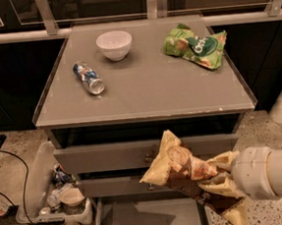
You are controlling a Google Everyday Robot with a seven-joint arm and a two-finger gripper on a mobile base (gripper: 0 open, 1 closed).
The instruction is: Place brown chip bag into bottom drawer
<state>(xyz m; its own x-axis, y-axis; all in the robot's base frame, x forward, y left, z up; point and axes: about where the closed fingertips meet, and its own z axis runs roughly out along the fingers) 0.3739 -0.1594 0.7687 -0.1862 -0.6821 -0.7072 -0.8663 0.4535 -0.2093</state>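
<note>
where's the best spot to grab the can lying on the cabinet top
Grip the small blue-and-silver drink can across its mid-body, from straight above, jaws crossing its long axis: it lies on its side, diagonal. The gripper is low right before the grey cabinet drawers, shut on the crinkly brown chip bag.

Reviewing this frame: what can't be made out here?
Camera view:
Bottom drawer: front cut off by the lower edge, right part hidden behind the brown chip bag.
Gripper, lower right, clamped on the bag: fingertips buried in its folds.
Can: label too blurred to read.
</note>
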